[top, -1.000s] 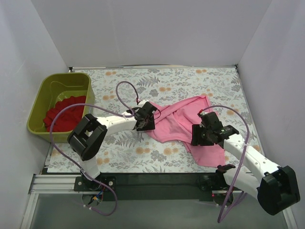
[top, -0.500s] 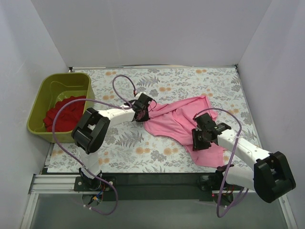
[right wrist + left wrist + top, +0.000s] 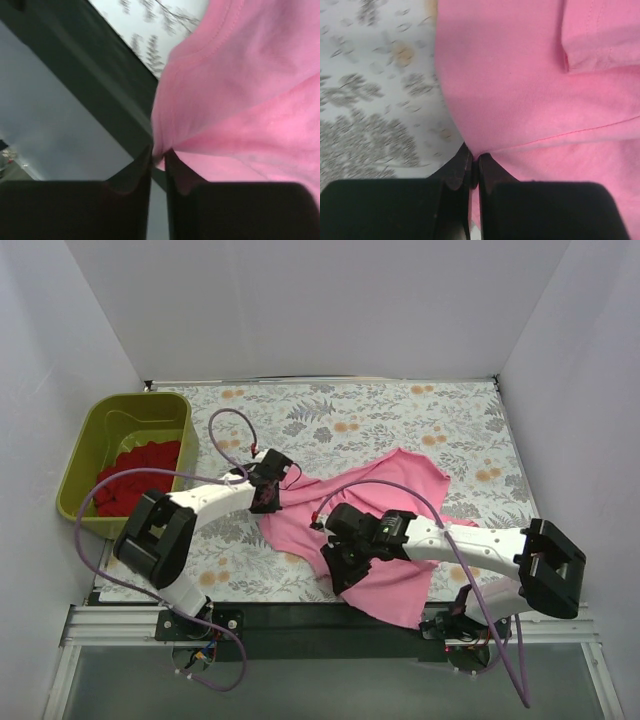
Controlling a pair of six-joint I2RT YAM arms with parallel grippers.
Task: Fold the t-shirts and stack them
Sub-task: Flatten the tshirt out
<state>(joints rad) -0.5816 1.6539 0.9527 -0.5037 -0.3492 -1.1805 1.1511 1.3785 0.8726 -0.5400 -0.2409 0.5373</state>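
The pink t-shirt (image 3: 390,510) lies spread and rumpled across the middle of the floral table, reaching over the near edge. My left gripper (image 3: 268,496) is shut on its left edge; in the left wrist view (image 3: 475,159) the jaws pinch a fold of pink cloth (image 3: 530,75). My right gripper (image 3: 340,565) is shut on its near edge, by the table's front; the right wrist view (image 3: 158,155) shows pink cloth (image 3: 240,90) pinched between the closed jaws. The red t-shirt (image 3: 135,475) lies crumpled in the tub.
An olive-green tub (image 3: 95,440) stands at the table's left edge. White walls enclose the table on three sides. The dark front rail (image 3: 300,615) runs along the near edge, close under my right gripper.
Both grippers have moved left with the pink t-shirt. The right gripper swept from the right side to the front middle, dragging the shirt over the near edge.
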